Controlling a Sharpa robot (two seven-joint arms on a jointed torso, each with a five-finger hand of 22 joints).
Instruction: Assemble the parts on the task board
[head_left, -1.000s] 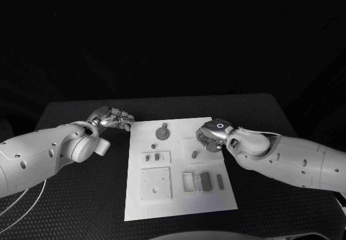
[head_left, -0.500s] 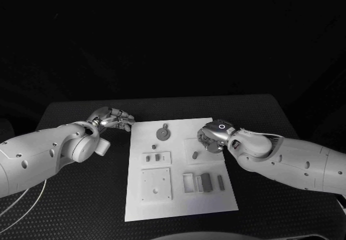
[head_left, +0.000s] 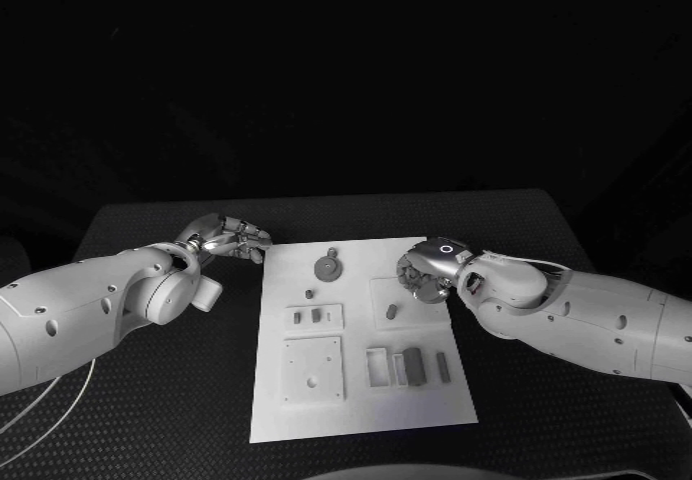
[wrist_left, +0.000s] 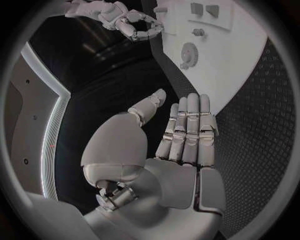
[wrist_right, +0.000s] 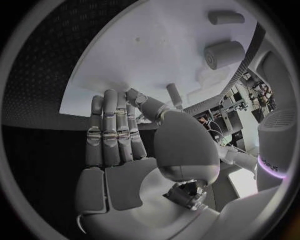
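Head view, nearest first. The task board lies lengthwise on the black table, its near short edge at 6 o'clock. On the board's near half: a square plate at 7 o'clock of board centre and a row of upright slot pieces at 5 o'clock. Mid-board: a small holder with two pegs and a short cylinder part beside it. Far half: a round keyed part at 12 o'clock.

Right arm enters from 3 o'clock, forearm angled across the table toward the board. The right hand sits over the board's far right edge, palm down. In the right wrist view its fingers lie straight and side by side, thumb stretched out; nothing is in the grasp (tips may touch the board, cannot tell).

Left arm enters from 9 o'clock. The left hand rests off the board near its far left corner. In the left wrist view its fingers are straight and together, thumb out, holding nothing.
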